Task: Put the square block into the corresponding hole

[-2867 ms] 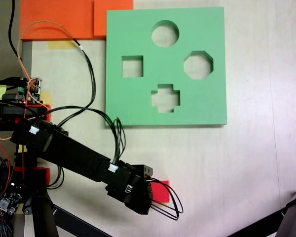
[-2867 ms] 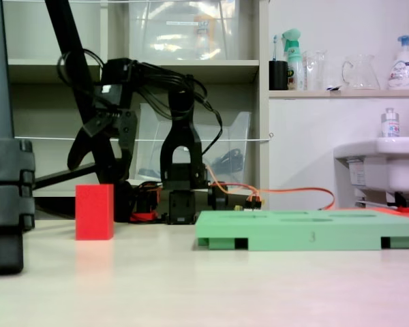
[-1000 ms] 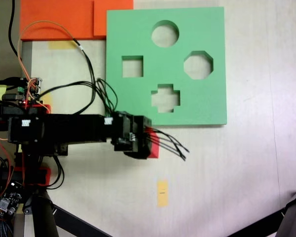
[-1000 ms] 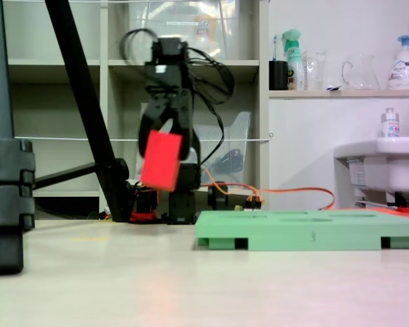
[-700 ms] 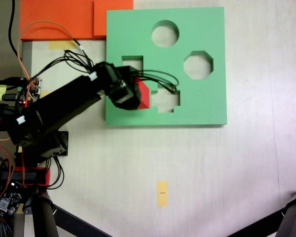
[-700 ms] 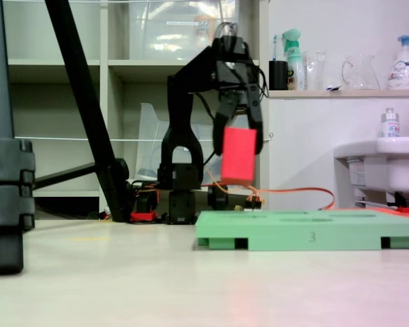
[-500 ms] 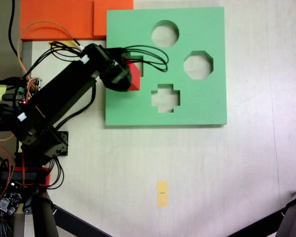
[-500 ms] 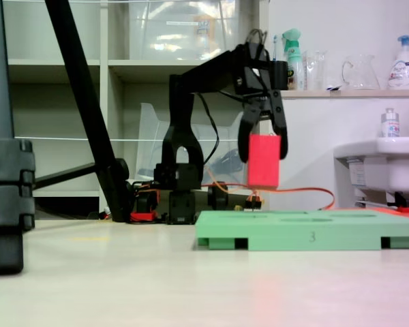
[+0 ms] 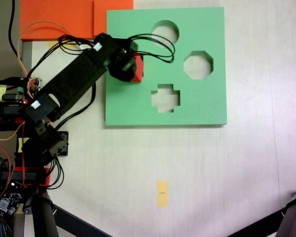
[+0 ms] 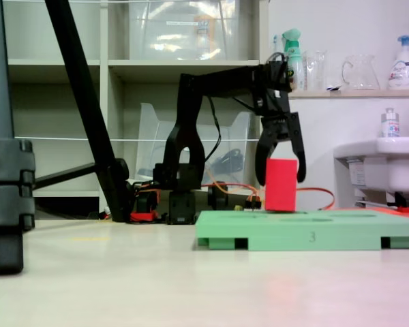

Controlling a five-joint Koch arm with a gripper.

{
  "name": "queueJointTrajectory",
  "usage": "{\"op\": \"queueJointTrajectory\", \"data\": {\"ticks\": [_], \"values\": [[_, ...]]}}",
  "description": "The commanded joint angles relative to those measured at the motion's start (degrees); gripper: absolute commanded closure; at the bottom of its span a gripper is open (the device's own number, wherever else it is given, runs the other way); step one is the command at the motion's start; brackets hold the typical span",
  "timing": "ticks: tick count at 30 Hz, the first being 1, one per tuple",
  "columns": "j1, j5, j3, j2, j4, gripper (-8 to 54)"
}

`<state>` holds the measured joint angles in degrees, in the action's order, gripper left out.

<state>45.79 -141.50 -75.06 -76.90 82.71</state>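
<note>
One arm is reaching over one green board (image 9: 197, 106), and one red block (image 10: 281, 184) is hanging in its gripper (image 10: 281, 176). The two black jaws are clamping the block from either side, and in the side-on fixed view the block is standing upright with its lower edge right at the board's top face (whether it is already dipping into the board cannot be told from here). From above, the gripper is covering most of the block, leaving a red strip (image 9: 137, 69) showing on its right side, directly over the board's square hole, which is itself hidden beneath gripper and block.

The board is carrying four cut-outs in all; three are lying open: a round one (image 9: 165, 33) up and right of the block, an octagonal one (image 9: 198, 64) farther right, and a cross-shaped one (image 9: 166, 97) below and right.

Two orange foam sheets (image 9: 59, 19) are lying at the board's upper-left corner, one overlapping the other and touching the board's edge. One small yellow tag (image 9: 162, 193) is lying on the table (image 9: 246, 173), well below the board. Black cables (image 9: 153, 47) are looping from the gripper across the board toward the round cut-out. Left of the board, the arm's base with its wiring (image 9: 19, 94) is sitting beside tripod legs (image 9: 44, 217).
</note>
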Motion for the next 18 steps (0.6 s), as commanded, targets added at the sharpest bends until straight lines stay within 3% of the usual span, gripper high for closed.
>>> {"op": "queueJointTrajectory", "data": {"ticks": [1, 15, 16, 18], "values": [[1.8, 0.7, 3.1, -0.6, -3.4, 28.6], [3.8, 2.8, 5.5, 6.6, -4.0, 28.3], [3.8, 2.8, 5.4, 7.2, -4.1, 26.9], [3.6, 3.6, 4.5, 8.9, -6.5, 16.3]]}}
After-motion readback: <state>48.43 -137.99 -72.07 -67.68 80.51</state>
